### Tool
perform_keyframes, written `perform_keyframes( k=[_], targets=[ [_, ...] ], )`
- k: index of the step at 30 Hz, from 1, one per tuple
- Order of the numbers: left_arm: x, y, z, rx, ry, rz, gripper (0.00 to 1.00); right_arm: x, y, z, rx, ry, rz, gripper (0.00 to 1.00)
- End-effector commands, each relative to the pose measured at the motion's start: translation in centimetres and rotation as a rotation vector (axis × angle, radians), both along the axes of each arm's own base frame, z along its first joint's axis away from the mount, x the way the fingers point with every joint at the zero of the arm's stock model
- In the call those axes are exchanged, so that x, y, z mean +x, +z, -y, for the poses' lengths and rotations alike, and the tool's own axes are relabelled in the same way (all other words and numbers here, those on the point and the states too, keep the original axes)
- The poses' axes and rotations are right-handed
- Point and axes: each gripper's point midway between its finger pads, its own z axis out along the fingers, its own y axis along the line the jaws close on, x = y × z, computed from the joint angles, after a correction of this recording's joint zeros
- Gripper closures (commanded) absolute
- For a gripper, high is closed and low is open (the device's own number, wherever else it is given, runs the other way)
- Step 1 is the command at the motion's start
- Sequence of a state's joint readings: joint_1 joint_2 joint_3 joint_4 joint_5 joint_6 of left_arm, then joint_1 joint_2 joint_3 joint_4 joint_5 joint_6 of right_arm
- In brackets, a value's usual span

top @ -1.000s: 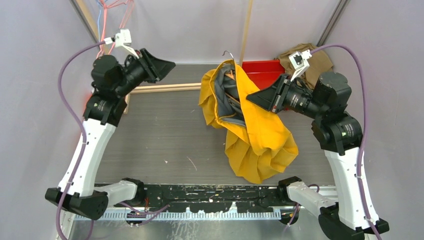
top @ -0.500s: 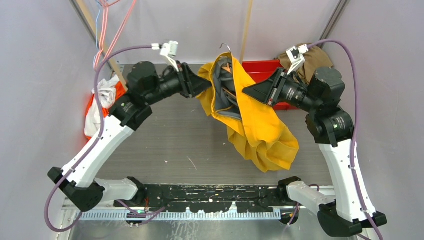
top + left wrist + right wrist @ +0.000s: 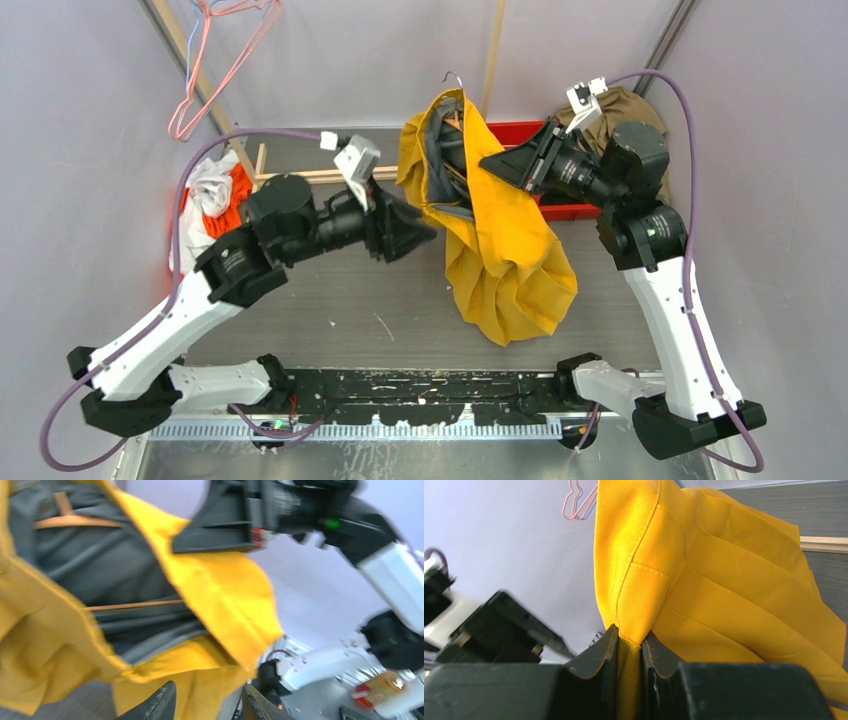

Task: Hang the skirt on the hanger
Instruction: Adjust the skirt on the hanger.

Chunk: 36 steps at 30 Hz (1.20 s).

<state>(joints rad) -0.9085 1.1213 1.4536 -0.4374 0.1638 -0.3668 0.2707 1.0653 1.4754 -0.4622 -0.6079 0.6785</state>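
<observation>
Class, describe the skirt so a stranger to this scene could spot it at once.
On the grey table, look at the far middle, before the red bin. The skirt hangs there, pinched by the right gripper. It alone is bright yellow with grey lining; its neighbours are a brown cloth and a white-and-orange cloth.

My left arm (image 3: 190,310) reaches toward two o'clock, my left fingers (image 3: 162,706) parted. My right arm (image 3: 665,300) points toward twelve, wrist bent to nine, my right fingers (image 3: 599,662) pinching the skirt (image 3: 724,580).
</observation>
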Motion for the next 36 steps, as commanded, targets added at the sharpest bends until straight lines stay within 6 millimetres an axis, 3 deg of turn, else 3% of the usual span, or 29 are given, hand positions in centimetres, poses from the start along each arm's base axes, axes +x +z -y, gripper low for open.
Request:
perform_keyframes(
  k=[1, 2, 5, 7, 16, 25, 36],
  targets=[
    [-3.6, -0.3, 0.8, -0.018, -0.161, 0.103, 0.47, -0.1, 6.9, 0.5, 0.114, -0.038, 0.226, 0.99],
    [-4.1, -0.2, 0.8, -0.046, -0.176, 0.089, 0.45, 0.1, 6.9, 0.5, 0.119, -0.043, 0.220, 0.99],
    [-3.7, -0.4, 0.7, -0.120, -0.108, -0.036, 0.18, 0.1, 7.3, 0.7, 0.128, -0.058, 0.230, 0.99],
    [-3.4, -1.1, 1.4, -0.144, -0.088, -0.133, 0.06, 0.0, 7.5, 0.7, 0.136, -0.058, 0.240, 0.99],
    [-0.1, -2.5, 4.1, -0.241, 0.048, -0.304, 0.01, -0.6, 7.3, 0.8, 0.140, -0.050, 0.267, 0.99],
    [2.3, -1.6, 0.4, -0.346, 0.270, -0.261, 0.00, -1.4, 6.9, 1.0, 0.127, -0.047, 0.290, 0.99],
    [4.2, -2.2, 3.5, -0.341, 0.274, -0.304, 0.01, -2.4, 6.7, 0.9, 0.147, -0.023, 0.297, 0.99]
  ],
)
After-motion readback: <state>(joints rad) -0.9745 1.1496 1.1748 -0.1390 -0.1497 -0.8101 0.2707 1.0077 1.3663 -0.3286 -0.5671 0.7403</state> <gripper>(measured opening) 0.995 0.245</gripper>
